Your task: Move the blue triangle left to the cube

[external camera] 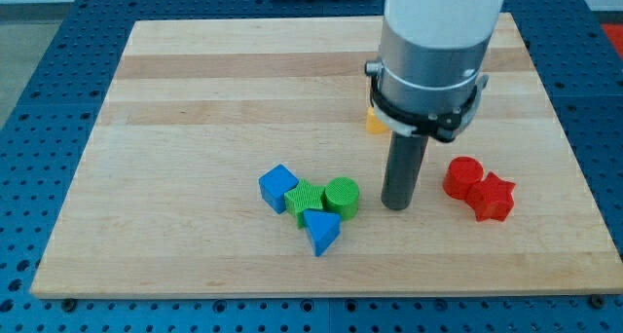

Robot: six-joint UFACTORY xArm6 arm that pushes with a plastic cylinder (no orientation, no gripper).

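A blue triangle (pixel 322 232) lies near the view's bottom, just below a green block (pixel 305 198) and a green cylinder (pixel 342 197). A blue cube (pixel 278 187) sits to the upper left of the triangle, touching the green block. My tip (pixel 394 205) rests on the board to the right of the green cylinder, a short gap away, and up and right of the blue triangle.
A red cylinder (pixel 463 177) and a red star-shaped block (pixel 493 198) sit together right of my tip. A yellow block (pixel 375 122) is partly hidden behind the arm. The wooden board (pixel 195 99) ends close below the blue triangle.
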